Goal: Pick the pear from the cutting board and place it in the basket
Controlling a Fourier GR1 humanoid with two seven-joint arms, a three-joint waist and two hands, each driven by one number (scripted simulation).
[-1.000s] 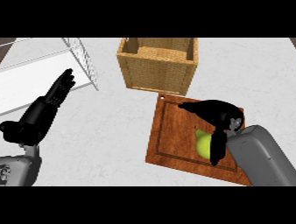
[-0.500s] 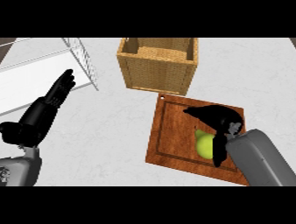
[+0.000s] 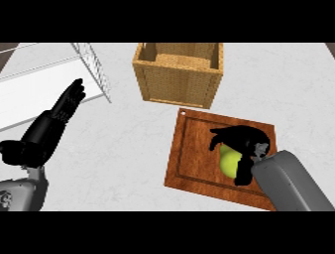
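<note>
The pear (image 3: 230,162) lies on the cutting board (image 3: 193,151), right under the right robot hand (image 3: 241,138), showing green at the hand's 8 o'clock side. The fingers curl down round it (much of the fruit is hidden). The basket (image 3: 178,70) stands on the table (image 3: 127,144) at the board's 11 o'clock. The left robot hand (image 3: 50,130) rests at 9 o'clock, fingers straight.

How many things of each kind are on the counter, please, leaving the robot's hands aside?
square woven wicker basket: 1
brown wooden cutting board: 1
green pear: 1
white wire rack: 1
Total: 4
</note>
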